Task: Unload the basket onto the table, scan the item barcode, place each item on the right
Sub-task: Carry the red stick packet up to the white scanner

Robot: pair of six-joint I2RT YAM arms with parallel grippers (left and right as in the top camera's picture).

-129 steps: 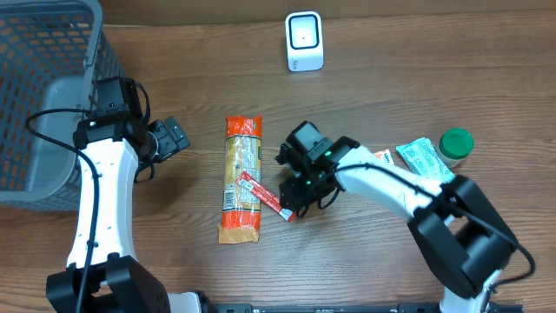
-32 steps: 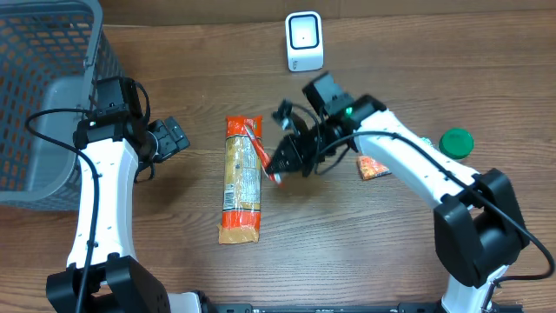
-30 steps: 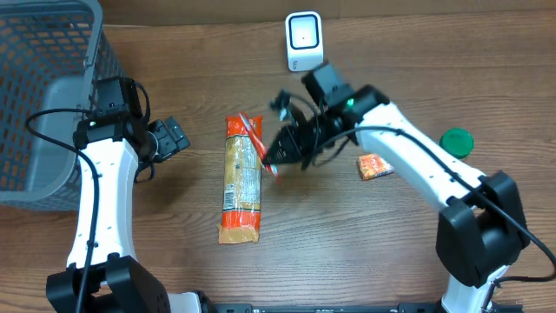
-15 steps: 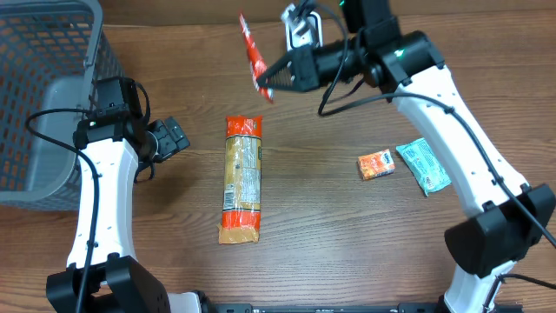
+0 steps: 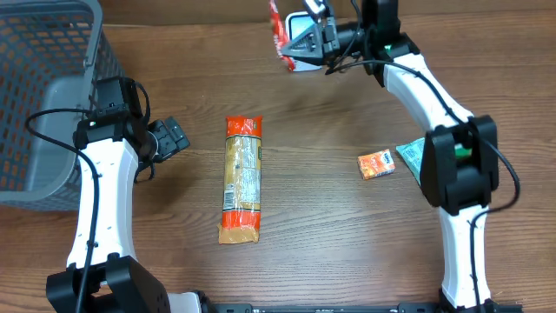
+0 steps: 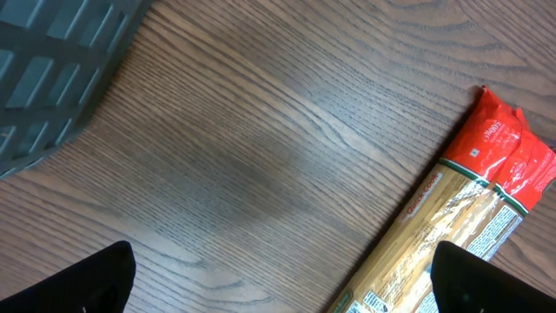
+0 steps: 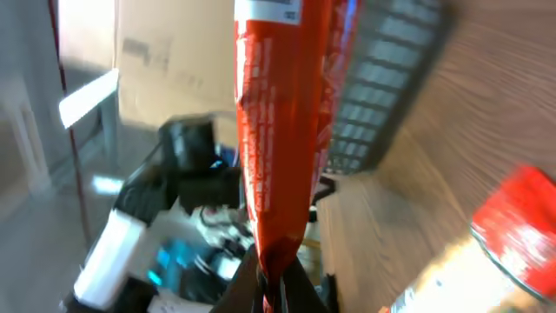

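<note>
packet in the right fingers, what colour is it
The packet is red, with a white label at its top; clearest in the right wrist view.

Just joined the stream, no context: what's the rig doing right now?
The right gripper is shut on a slim red packet and holds it up in front of the white scanner at the far edge of the table. Whether it has scanned can't be told. The left gripper is open and holds nothing, between the basket and the pasta pack lying flat. A small orange box lies to the right.
</note>
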